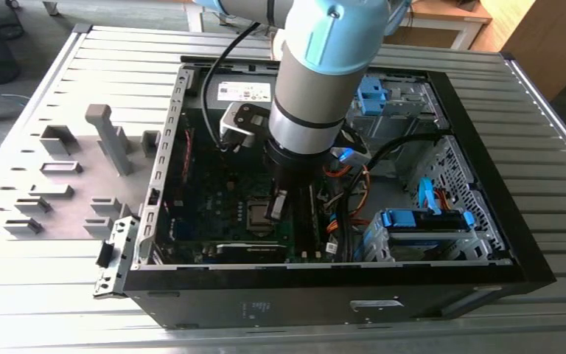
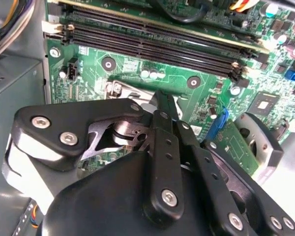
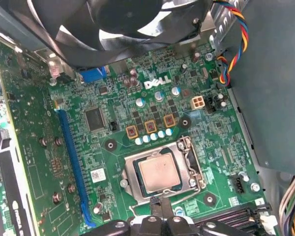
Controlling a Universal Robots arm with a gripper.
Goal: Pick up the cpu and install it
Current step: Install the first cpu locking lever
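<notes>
Found small thin square silvery-grey cpu (image 3: 160, 173) lying flat inside dark rectangular metal-framed socket (image 3: 192, 162) on green motherboard (image 3: 211, 142), directly below and just ahead of black gripper (image 3: 161, 209) in first wrist view. Noted fingers (image 2: 162, 147) drawn narrow, almost together, with nothing between them. Judged chip already seated: flush and square with frame, as needed for contact with socket underneath. Logged gripper (image 1: 277, 206) pointing straight down into open black computer case (image 1: 519, 258) in exterior view, presumably to meet chip squarely. Saw long black memory slots (image 2: 152, 42) beyond fingertips in second wrist view. Recorded grey plastic holder blocks (image 1: 116, 140) well apart from gripper, outside case. Could not tell whether socket frame was latched.
</notes>
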